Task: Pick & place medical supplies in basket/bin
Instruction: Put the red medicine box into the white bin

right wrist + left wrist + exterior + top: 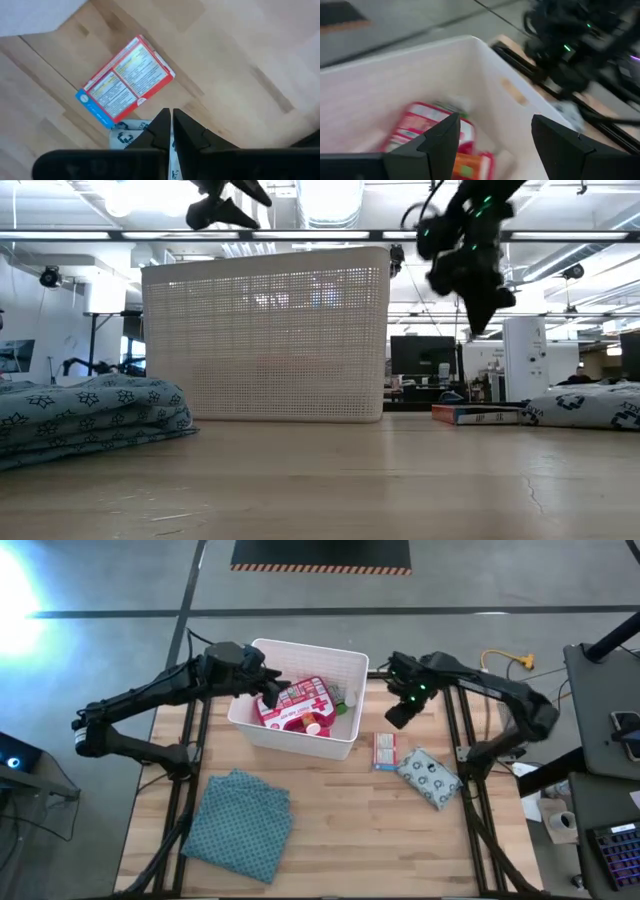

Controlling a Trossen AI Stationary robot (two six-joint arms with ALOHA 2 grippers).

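The white bin (345, 665) sits at the table's far edge, and in it we see the first aid case (295, 702). Our left gripper (492, 142) hangs over it, fingers spread and empty. Our right gripper (171, 131), fingers pressed together, hovers above the small box (125, 79) and the dotted pack (428, 778).

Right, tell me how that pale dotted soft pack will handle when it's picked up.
The pale dotted soft pack looks pillowy and rumpled, so it will probably sag and deform in a grip. It lies flat on the table, so rolling seems unlikely. Its glossy-looking wrap may slip.
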